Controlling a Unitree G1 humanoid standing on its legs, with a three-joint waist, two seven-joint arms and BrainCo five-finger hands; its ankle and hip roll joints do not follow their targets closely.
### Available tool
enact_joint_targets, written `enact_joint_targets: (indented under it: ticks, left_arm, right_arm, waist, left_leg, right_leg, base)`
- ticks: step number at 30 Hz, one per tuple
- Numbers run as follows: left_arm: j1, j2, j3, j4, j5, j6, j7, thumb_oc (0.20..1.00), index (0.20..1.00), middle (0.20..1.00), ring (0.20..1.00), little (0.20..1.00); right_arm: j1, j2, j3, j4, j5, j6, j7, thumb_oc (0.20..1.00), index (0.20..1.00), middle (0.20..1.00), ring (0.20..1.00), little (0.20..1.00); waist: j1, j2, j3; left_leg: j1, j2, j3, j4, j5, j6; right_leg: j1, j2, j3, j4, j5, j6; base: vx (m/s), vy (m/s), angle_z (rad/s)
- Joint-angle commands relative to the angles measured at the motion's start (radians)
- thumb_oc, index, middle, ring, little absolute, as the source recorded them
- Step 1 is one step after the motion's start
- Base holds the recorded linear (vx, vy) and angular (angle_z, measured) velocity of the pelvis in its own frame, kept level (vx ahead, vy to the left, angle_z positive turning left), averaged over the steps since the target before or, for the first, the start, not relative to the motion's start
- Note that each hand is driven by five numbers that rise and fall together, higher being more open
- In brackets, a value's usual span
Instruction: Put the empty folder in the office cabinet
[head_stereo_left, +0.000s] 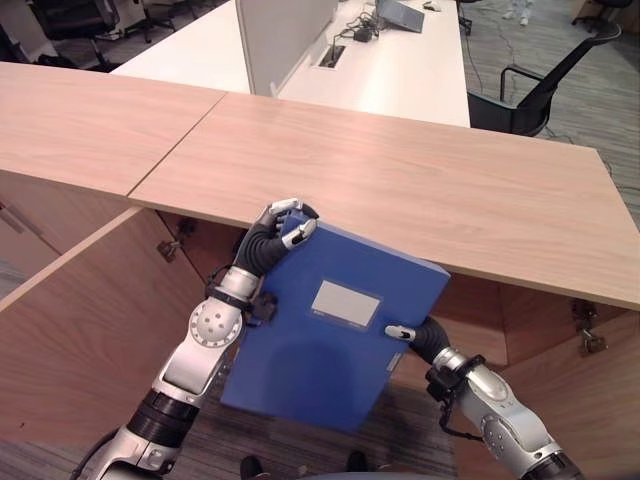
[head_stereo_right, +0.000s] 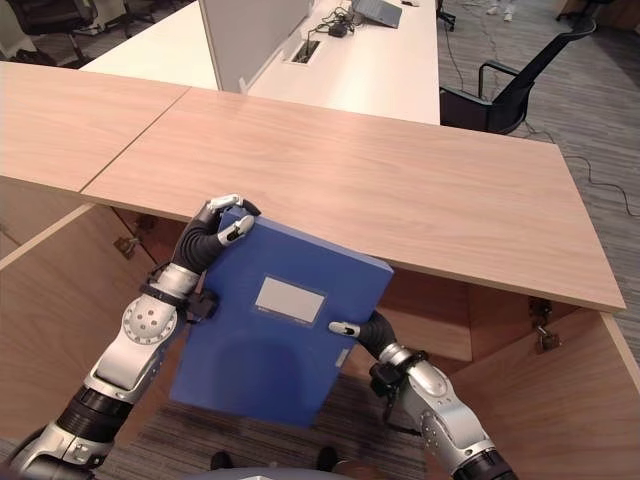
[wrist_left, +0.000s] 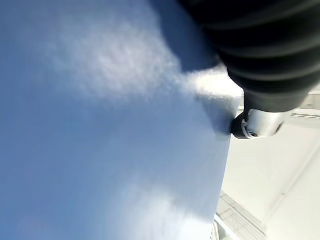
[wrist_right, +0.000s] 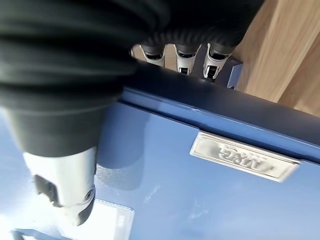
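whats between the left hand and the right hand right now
The blue folder: the left hand grips its top corner and the right hand is open around its right edge, seen in the left eye view.

The folder (head_stereo_left: 335, 325) is held tilted in front of the open cabinet (head_stereo_left: 470, 310), just below the front edge of the cabinet top (head_stereo_left: 400, 190). Its upper left corner is gripped by the left hand (head_stereo_left: 283, 225), its right edge is between the right hand's open fingers. An open door (head_stereo_left: 80, 320) stands to the left; a desk (head_stereo_left: 390, 65) lies behind.
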Motion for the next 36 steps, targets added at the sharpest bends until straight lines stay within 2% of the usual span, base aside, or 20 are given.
enact_joint_targets:
  ticks: [1, 4, 5, 10, 14, 15, 16, 17, 21, 25, 27, 29, 31, 32, 33, 36]
  left_arm:
    - [-0.089, -0.030, -0.036, -0.015, -0.076, -0.071, 0.005, 0.200, 0.200, 0.200, 0.200, 0.200]
    - [-0.114, -0.047, -0.070, -0.025, -0.091, -0.074, 0.002, 0.200, 0.200, 0.200, 0.200, 0.200]
    - [-0.126, -0.053, -0.085, -0.018, -0.091, -0.074, 0.004, 0.200, 0.200, 0.200, 0.200, 0.200]
    - [-0.160, -0.051, -0.103, -0.016, -0.083, -0.075, 0.009, 0.200, 0.200, 0.200, 0.200, 0.200]
    - [-0.147, -0.074, -0.120, 0.011, -0.164, -0.064, -0.012, 0.200, 0.200, 0.200, 0.200, 0.200]
    - [-0.137, -0.083, -0.125, 0.021, -0.197, -0.056, -0.023, 0.269, 0.269, 0.269, 0.269, 0.269]
    - [-0.131, -0.088, -0.125, 0.032, -0.214, -0.048, -0.027, 0.915, 0.915, 0.915, 0.915, 0.915]
    - [-0.131, -0.088, -0.125, 0.032, -0.214, -0.048, -0.027, 1.000, 1.000, 1.000, 1.000, 1.000]
    - [-0.053, -0.104, -0.118, 0.101, -0.427, 0.004, -0.098, 1.000, 1.000, 1.000, 1.000, 1.000]
    - [0.124, -0.055, -0.076, 0.132, -0.618, 0.077, -0.232, 1.000, 1.000, 1.000, 1.000, 1.000]
    - [0.219, -0.031, -0.062, 0.181, -0.666, 0.116, -0.300, 1.000, 1.000, 1.000, 1.000, 1.000]
    - [0.309, -0.008, -0.045, 0.268, -0.673, 0.156, -0.350, 1.000, 1.000, 1.000, 1.000, 1.000]
    - [0.331, 0.003, -0.040, 0.286, -0.666, 0.163, -0.357, 1.000, 1.000, 1.000, 1.000, 1.000]
    - [0.368, 0.005, -0.034, 0.330, -0.639, 0.172, -0.356, 1.000, 1.000, 1.000, 1.000, 1.000]
    - [0.415, -0.005, -0.014, 0.436, -0.619, 0.190, -0.355, 1.000, 1.000, 1.000, 1.000, 1.000]
    - [0.421, -0.033, 0.003, 0.534, -0.590, 0.192, -0.351, 1.000, 1.000, 1.000, 1.000, 1.000]
  right_arm:
    - [-0.048, 0.056, 0.059, -0.014, 0.031, -0.023, 0.013, 1.000, 1.000, 1.000, 1.000, 1.000]
    - [-0.093, 0.073, 0.115, -0.020, 0.037, -0.020, 0.022, 1.000, 1.000, 1.000, 1.000, 1.000]
    - [-0.110, 0.077, 0.134, -0.023, 0.049, -0.017, 0.028, 0.200, 0.200, 0.200, 0.200, 0.200]
    - [-0.116, 0.085, 0.157, -0.029, 0.115, -0.016, 0.041, 0.200, 0.200, 0.200, 0.200, 0.200]
    - [-0.089, 0.099, 0.162, -0.012, 0.169, -0.006, 0.042, 0.200, 0.200, 0.200, 0.200, 0.200]
    - [-0.079, 0.109, 0.161, 0.001, 0.192, 0.000, 0.041, 0.200, 0.200, 0.200, 0.200, 0.200]
    - [-0.072, 0.116, 0.161, 0.016, 0.206, 0.005, 0.040, 0.200, 0.200, 0.200, 0.200, 0.200]
    - [-0.072, 0.117, 0.161, 0.017, 0.206, 0.004, 0.040, 0.200, 0.200, 0.200, 0.200, 0.200]
    - [-0.006, 0.131, 0.118, 0.137, 0.237, 0.025, 0.041, 0.200, 0.200, 0.200, 0.200, 0.200]
    - [0.091, 0.127, 0.034, 0.323, 0.189, 0.065, 0.068, 0.200, 0.200, 0.200, 0.200, 0.200]
    - [0.127, 0.133, -0.024, 0.425, 0.167, 0.078, 0.076, 0.200, 0.200, 0.200, 0.200, 0.200]
    - [0.149, 0.138, -0.092, 0.557, 0.139, 0.083, 0.077, 0.200, 0.200, 0.200, 0.200, 0.200]
    - [0.149, 0.148, -0.112, 0.604, 0.138, 0.084, 0.079, 0.200, 0.200, 0.200, 0.200, 0.200]
    - [0.154, 0.161, -0.146, 0.667, 0.147, 0.088, 0.072, 0.200, 0.200, 0.200, 0.200, 0.200]
    - [0.152, 0.187, -0.204, 0.792, 0.156, 0.084, 0.064, 0.200, 0.200, 0.200, 0.200, 0.200]
    - [0.137, 0.205, -0.236, 0.904, 0.161, 0.087, 0.060, 0.200, 0.200, 0.200, 0.200, 0.200]
  waist:
    - [-0.004, -0.061, -0.042]
    - [-0.001, -0.061, -0.040]
    - [0.000, -0.061, -0.039]
    - [0.000, -0.059, -0.040]
    - [-0.003, -0.057, -0.036]
    - [-0.003, -0.057, -0.036]
    - [-0.003, -0.057, -0.036]
    - [-0.003, -0.057, -0.038]
    - [-0.005, -0.048, -0.027]
    - [-0.009, -0.039, -0.020]
    - [-0.012, -0.034, -0.016]
    - [-0.013, -0.027, -0.012]
    - [-0.011, -0.026, -0.011]
    - [-0.012, -0.022, -0.010]
    - [-0.012, -0.016, -0.010]
    - [-0.013, -0.012, -0.009]
  left_leg:
    - [-0.103, -0.007, -0.021, 0.024, -0.005, 0.010]
    - [-0.099, -0.007, -0.020, 0.025, -0.008, 0.009]
    - [-0.099, -0.008, -0.020, 0.024, -0.007, 0.009]
    - [-0.101, -0.007, -0.019, 0.019, -0.001, 0.008]
    - [-0.094, -0.007, -0.016, 0.018, -0.003, 0.008]
    - [-0.093, -0.007, -0.016, 0.018, -0.002, 0.008]
    - [-0.093, -0.007, -0.016, 0.019, -0.002, 0.009]
    - [-0.095, -0.007, -0.016, 0.017, 0.001, 0.009]
    - [-0.098, -0.007, -0.019, 0.019, 0.003, 0.010]
    - [-0.099, -0.006, -0.017, 0.019, 0.007, 0.008]
    - [-0.098, -0.005, -0.015, 0.020, 0.010, 0.007]
    - [-0.087, -0.006, -0.023, 0.021, -0.003, -0.004]
    - [-0.097, -0.005, -0.017, 0.022, 0.014, 0.005]
    - [-0.086, -0.007, -0.026, 0.023, -0.001, -0.004]
    - [-0.088, -0.007, -0.031, 0.028, 0.001, -0.002]
    - [-0.091, -0.007, -0.039, 0.032, 0.002, 0.000]
  right_leg:
    - [-0.007, -0.028, 0.008, -0.001, -0.090, 0.058]
    - [-0.003, -0.028, 0.006, -0.001, -0.093, 0.057]
    - [-0.004, -0.028, 0.006, -0.001, -0.092, 0.057]
    - [-0.008, -0.029, 0.004, -0.001, -0.090, 0.058]
    - [-0.003, -0.030, 0.004, -0.001, -0.091, 0.058]
    - [-0.003, -0.030, 0.005, -0.001, -0.091, 0.058]
    - [-0.002, -0.030, 0.005, -0.001, -0.090, 0.058]
    - [-0.006, -0.030, 0.005, -0.001, -0.089, 0.057]
    - [-0.007, -0.027, 0.006, -0.001, -0.087, 0.057]
    - [-0.008, -0.024, 0.005, -0.001, -0.087, 0.060]
    - [-0.008, -0.022, 0.008, -0.001, -0.087, 0.061]
    - [0.004, -0.021, 0.012, -0.001, -0.100, 0.067]
    - [-0.005, -0.020, 0.008, 0.000, -0.089, 0.063]
    - [0.007, -0.020, 0.013, -0.001, -0.102, 0.067]
    - [0.008, -0.019, 0.012, 0.000, -0.103, 0.065]
    - [0.008, -0.017, 0.010, 0.001, -0.105, 0.063]
  base:
    - [0.00, 0.002, -0.03]
    - [0.00, 0.000, 0.00]
    - [0.00, 0.000, 0.00]
    - [0.00, 0.000, 0.00]
    - [0.00, 0.000, 0.00]
    - [0.00, 0.000, 0.00]
    - [0.00, 0.000, 0.00]
    - [0.00, 0.000, 0.00]
    - [0.00, 0.000, 0.00]
    - [0.00, 0.000, 0.00]
    - [0.00, 0.000, 0.00]
    - [0.05, 0.000, -0.01]
    - [0.00, 0.000, 0.04]
    - [0.00, 0.000, 0.00]
    - [0.04, -0.004, 0.03]
    - [-0.01, -0.009, 0.08]
